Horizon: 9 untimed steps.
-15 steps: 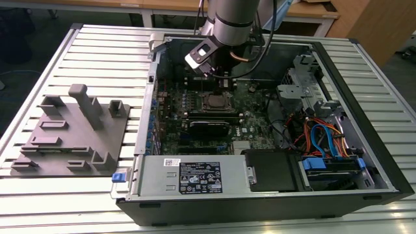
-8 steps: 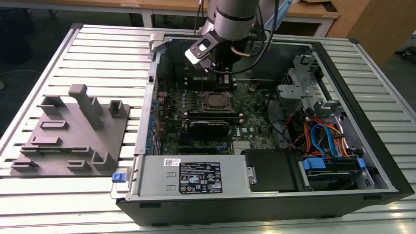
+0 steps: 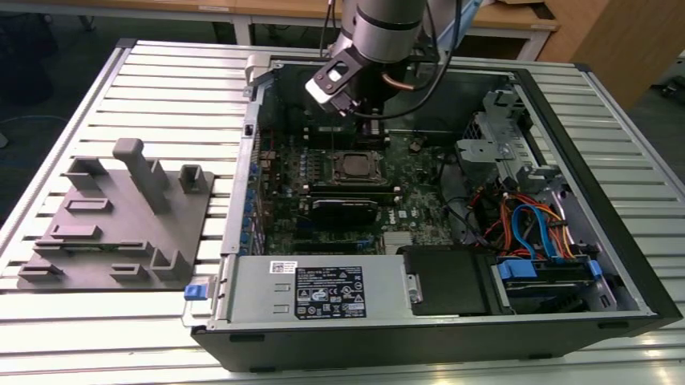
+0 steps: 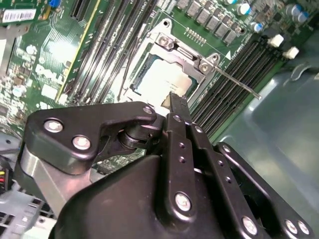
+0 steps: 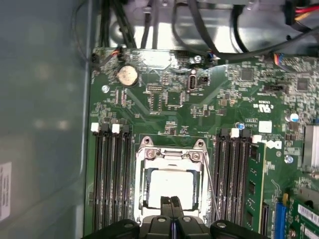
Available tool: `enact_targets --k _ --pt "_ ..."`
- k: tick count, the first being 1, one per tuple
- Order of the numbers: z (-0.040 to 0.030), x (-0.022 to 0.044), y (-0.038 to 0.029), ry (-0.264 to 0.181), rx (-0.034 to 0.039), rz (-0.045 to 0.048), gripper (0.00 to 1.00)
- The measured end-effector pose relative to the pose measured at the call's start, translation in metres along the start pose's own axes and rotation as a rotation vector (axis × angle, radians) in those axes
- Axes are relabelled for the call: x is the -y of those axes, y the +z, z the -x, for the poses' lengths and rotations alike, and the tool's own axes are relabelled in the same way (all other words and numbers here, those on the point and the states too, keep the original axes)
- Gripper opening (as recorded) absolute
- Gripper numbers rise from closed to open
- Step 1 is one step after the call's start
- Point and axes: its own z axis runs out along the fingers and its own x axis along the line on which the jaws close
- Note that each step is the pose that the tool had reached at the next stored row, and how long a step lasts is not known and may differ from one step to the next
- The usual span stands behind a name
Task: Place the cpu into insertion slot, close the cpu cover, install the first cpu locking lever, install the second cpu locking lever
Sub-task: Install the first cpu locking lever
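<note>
Your gripper (image 5: pixel 171 200), fingers pressed together and holding nothing, hovers at the edge of the cpu (image 5: pixel 172 181), seated in the insertion slot (image 5: pixel 145 189) beneath the flat-lying cpu cover (image 5: pixel 169 154); 1 locking lever (image 4: pixel 239 84) juts alongside.

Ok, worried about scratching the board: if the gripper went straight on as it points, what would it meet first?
The gripper would likely meet the cpu, its silver top near the cpu cover frame; depth unclear.

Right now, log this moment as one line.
cpu: in insertion slot | cpu cover: down over it | fingers: shut, tips at cpu edge
</note>
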Motion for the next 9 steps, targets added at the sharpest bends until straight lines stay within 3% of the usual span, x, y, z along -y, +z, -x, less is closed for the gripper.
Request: enact_targets --k 9 --pt "0.0000 0.0000 0.0002 -0.165 0.0051 -0.0047 0.10"
